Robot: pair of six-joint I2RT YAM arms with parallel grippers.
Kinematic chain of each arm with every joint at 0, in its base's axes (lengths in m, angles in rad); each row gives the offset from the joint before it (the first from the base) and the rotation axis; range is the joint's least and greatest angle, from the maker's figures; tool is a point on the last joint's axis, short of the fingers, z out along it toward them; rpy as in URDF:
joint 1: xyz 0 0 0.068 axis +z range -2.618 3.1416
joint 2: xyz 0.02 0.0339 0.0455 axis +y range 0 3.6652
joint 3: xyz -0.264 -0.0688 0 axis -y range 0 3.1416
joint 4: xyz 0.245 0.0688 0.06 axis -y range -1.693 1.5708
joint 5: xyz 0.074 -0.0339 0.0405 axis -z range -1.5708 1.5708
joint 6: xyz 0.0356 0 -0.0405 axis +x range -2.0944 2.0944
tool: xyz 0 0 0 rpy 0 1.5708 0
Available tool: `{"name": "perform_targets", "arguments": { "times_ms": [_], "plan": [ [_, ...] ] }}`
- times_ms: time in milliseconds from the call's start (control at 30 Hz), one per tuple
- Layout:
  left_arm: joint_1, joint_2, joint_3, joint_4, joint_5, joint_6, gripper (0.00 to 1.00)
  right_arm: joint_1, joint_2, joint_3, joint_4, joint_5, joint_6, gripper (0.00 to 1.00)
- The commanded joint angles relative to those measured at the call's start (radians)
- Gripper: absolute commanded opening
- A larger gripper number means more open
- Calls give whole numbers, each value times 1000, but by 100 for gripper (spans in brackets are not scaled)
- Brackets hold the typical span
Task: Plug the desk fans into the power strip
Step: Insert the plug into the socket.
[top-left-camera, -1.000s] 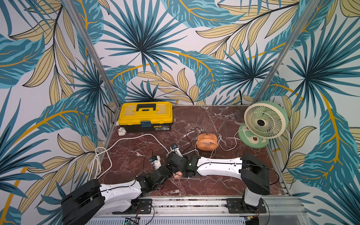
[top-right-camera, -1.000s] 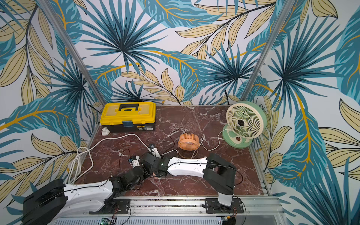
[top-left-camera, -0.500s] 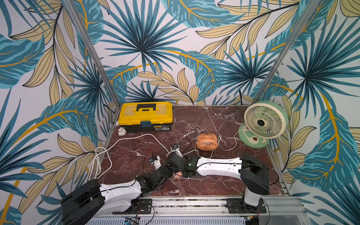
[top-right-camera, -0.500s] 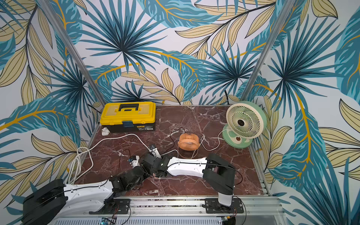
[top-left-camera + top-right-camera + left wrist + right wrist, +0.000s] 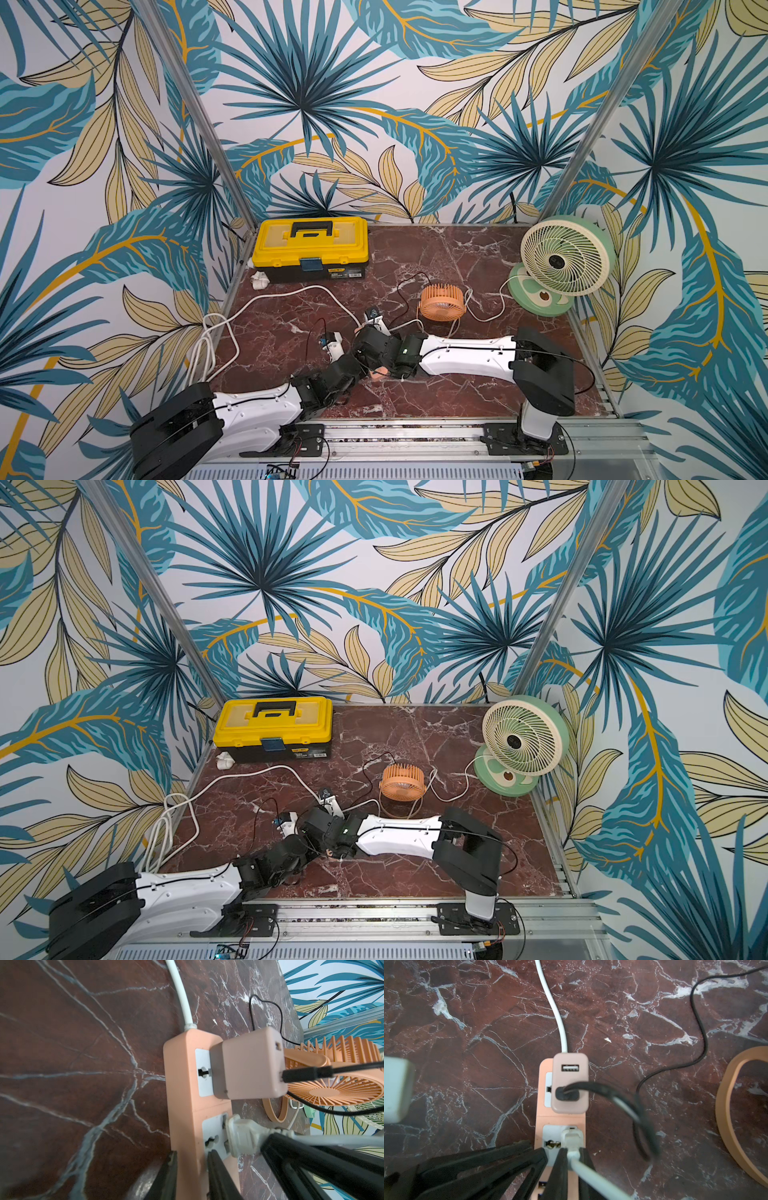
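Observation:
The salmon power strip (image 5: 180, 1084) lies on the marble, and my left gripper (image 5: 192, 1157) is part open over it near the end. The white plug (image 5: 572, 1138) stands against the face of the second socket. My right gripper (image 5: 573, 1152) is shut on the plug's back, where its white cord leaves. In both top views the green and cream desk fan (image 5: 565, 257) (image 5: 523, 737) stands upright at the far right. Its white cord (image 5: 494, 307) runs towards the two wrists, which meet over the strip and hide most of it there.
A pink USB adapter (image 5: 570, 1084) with a black cable fills the first socket. It feeds the small orange fan (image 5: 442, 301) just behind the strip. A yellow toolbox (image 5: 311, 245) sits at the back left. The strip's white cord (image 5: 291, 291) loops off the table's left edge.
My right gripper's jaws have drawn in onto the plug. Both arms keep their places over the power strip.

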Motion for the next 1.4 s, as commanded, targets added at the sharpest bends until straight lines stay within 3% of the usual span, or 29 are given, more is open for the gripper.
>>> {"name": "perform_targets", "arguments": {
  "times_ms": [0,333,1367],
  "plan": [
    [7,21,-46,-172,-4,11,29,2,22,-38,-22,-5,17,5],
    [5,19,-49,-172,-4,8,29,8,16,-103,-6,-24,49,0],
    [7,18,-54,-170,-5,1,29,56,46,-192,13,-30,122,0]
  ]
}}
